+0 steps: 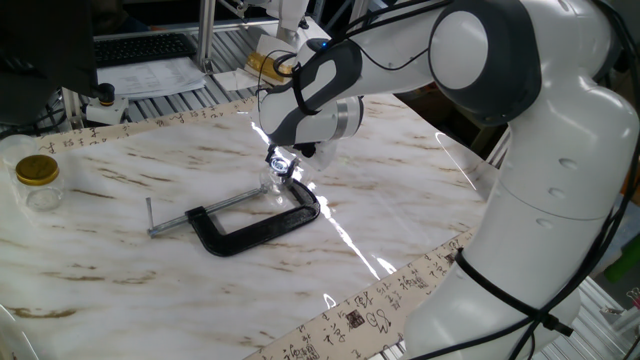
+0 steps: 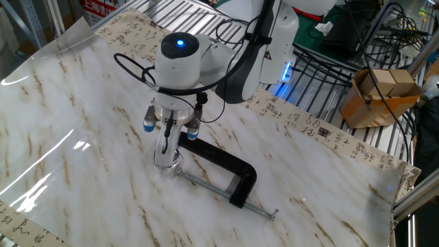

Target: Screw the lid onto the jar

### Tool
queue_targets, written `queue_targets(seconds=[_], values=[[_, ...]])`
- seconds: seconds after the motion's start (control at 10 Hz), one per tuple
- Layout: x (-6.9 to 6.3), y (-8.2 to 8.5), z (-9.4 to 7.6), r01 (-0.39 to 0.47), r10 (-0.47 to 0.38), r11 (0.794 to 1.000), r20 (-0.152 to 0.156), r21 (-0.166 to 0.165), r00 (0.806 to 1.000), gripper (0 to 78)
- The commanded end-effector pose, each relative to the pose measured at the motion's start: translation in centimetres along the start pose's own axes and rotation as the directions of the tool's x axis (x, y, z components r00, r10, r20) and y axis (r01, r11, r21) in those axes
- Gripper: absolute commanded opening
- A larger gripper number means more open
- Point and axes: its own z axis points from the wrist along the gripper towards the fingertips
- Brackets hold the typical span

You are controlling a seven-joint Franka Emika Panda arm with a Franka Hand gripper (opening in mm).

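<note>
A: Item one, the gripper [image 2: 167,152]. How is it listed?

B: It is pointed straight down at the marble table [image 2: 82,110], fingers drawn narrow and low over the jar [image 2: 169,165]. Something small and shiny is seen between the tips in the one fixed view, judged to be the lid [image 1: 281,164]. Whether it is truly pinched cannot be told; the tips are crowded and glare covers the spot.

A: Item two, the jar's place?

B: It is stood on the table directly beneath the fingers, held in the jaws of the black C-clamp [image 2: 223,170]. Its clear glass is hard to separate from the reflections, so its mouth is not resolved.

A: Item three, the step in hand?

B: It is judged to be the seating and turning of the lid on the jar's mouth. For it to be done well, the lid is best kept level and centred over the mouth, so the thread is caught square. Light downward pressure is advised while the wrist is rotated. A tiny clamped jar could still spin or slide with the lid, so any drift is to be watched.

A: Other entries?

B: A larger clear jar with a gold lid [image 1: 38,178] is recorded at the table's far edge, well apart and not part of the job. The clamp's frame is near enough to be struck by a finger during rotation.
</note>
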Motion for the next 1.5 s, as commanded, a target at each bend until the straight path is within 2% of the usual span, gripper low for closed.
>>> queue_targets(seconds=[0.1, 1.5], values=[[0.05, -0.35, 1.03, -0.068, 0.068, 0.998, 0.002, -0.002, 0.998, 1.5], [0.06, -0.35, 1.09, -0.093, 0.093, 0.996, 0.015, 0.002, 0.996, 1.5]])
